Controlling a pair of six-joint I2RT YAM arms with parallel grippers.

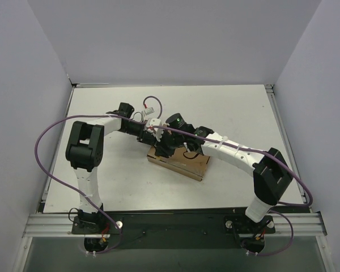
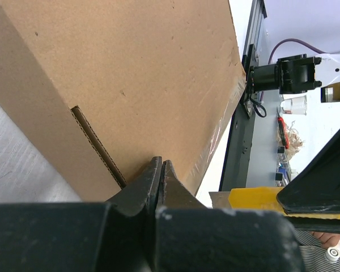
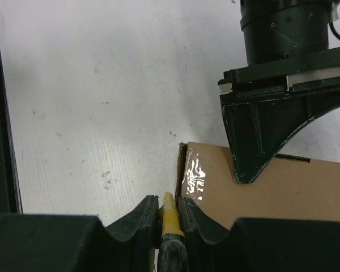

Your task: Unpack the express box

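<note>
Pressing its fully closed, empty fingertips against the cardboard top, the left gripper [image 2: 160, 170] faces the right gripper [image 3: 169, 200], which pinches a slim yellow utility knife [image 3: 170, 216] beside the corner of the express box [image 1: 180, 164], both arms bent inward over it mid-table [image 1: 232, 113].

Left pincer [image 2: 161, 165] fully closed, right pincer [image 3: 169, 199] clamped around a slim yellow tool [image 3: 170, 216].
</note>
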